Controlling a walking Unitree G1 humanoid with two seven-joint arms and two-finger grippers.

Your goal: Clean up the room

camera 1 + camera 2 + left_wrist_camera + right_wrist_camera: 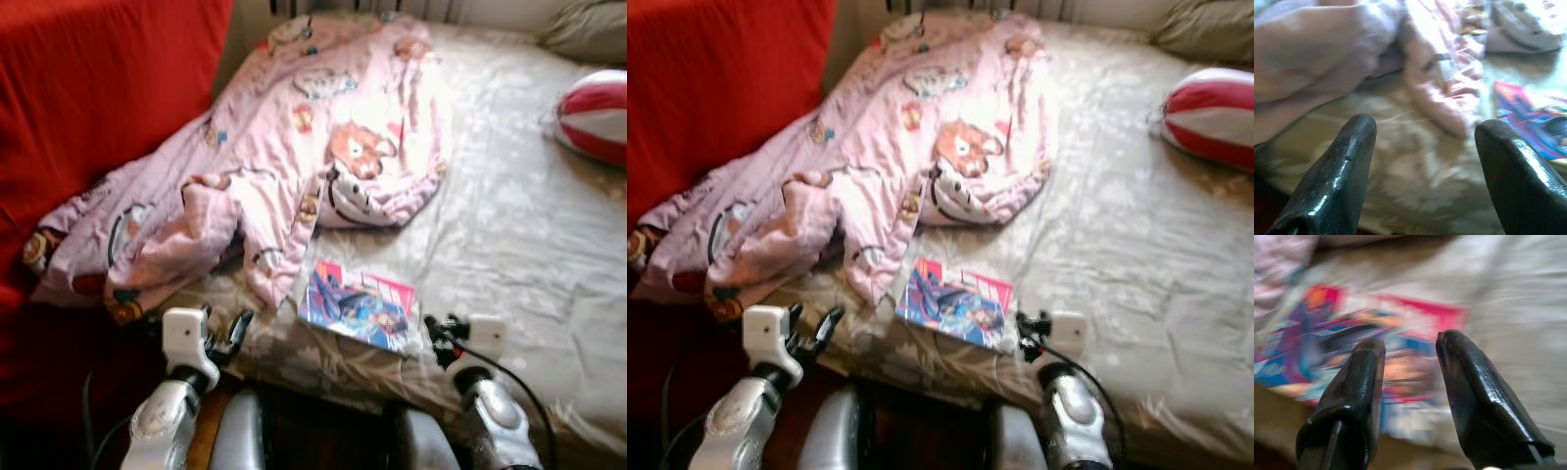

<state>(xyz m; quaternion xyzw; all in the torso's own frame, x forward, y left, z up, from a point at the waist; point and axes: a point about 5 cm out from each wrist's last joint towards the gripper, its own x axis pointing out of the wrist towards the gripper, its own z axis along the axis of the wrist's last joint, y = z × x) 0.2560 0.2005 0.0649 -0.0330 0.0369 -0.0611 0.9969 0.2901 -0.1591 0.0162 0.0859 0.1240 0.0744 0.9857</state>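
We see a colourful magazine [357, 305] lying flat on the bed [529, 245], just ahead of our right hand [438, 337]. A crumpled pink printed blanket [284, 157] sprawls beyond our left hand [223, 333], its hem beside the magazine.

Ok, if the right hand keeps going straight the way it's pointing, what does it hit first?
Most likely the magazine: the right hand is open and aimed at its colourful cover, which lies flat on the bed sheet. Depth is blurry, so the near edge is a guess.

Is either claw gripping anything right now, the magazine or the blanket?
Nothing is held. The left claw is open above the sheet near the pink blanket; the right claw is open, aimed at the magazine.
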